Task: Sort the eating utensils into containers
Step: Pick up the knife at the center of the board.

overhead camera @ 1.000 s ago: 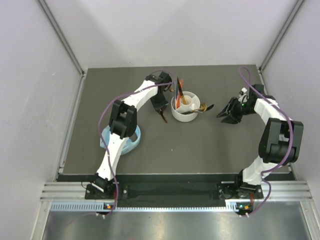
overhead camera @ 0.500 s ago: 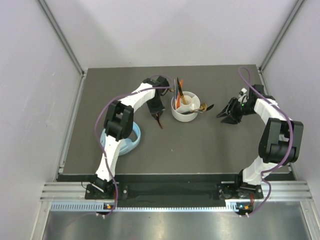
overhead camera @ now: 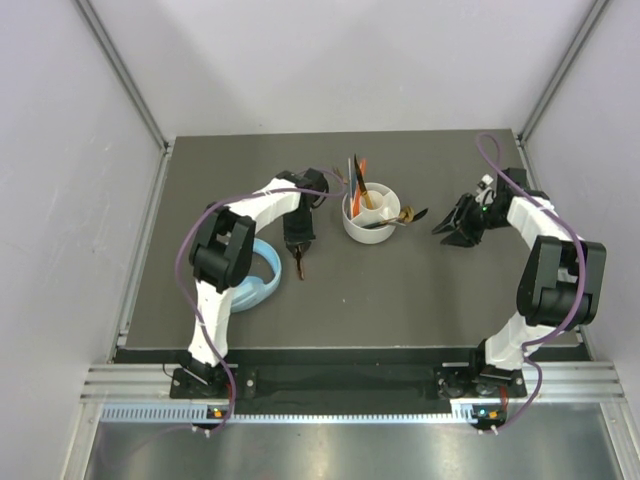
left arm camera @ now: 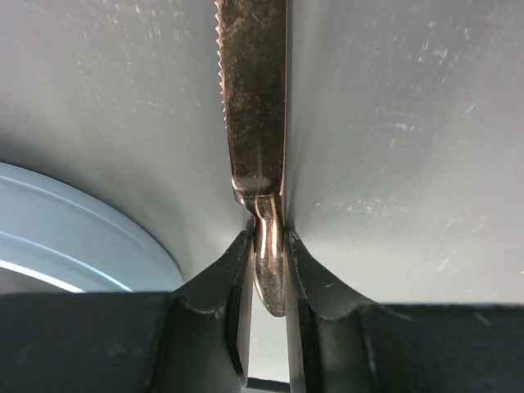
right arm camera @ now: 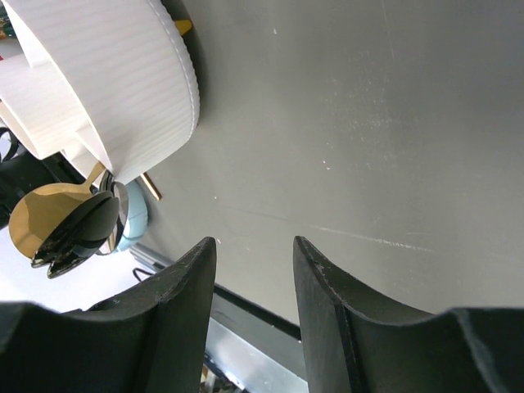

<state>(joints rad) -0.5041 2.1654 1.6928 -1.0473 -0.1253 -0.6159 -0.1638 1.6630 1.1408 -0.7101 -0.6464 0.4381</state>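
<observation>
Left gripper (left arm camera: 266, 246), pinching a slim bronze serrated knife (left arm camera: 254, 98), has pulled back from the round white holder (overhead camera: 362, 232); blade tip cropped.

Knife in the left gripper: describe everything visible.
The knife is glossy copper-coloured metal: a flat blade, serrated along one edge, narrowing to a thin neck. The left gripper is shut on that neck. The blade points away from the gripper over the dark table, beside the blue headphones.

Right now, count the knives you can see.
1: a bronze knife with a serrated edge, clamped by its handle in the left gripper, beside the blue headphones. More could be hidden inside the white holder.
</observation>
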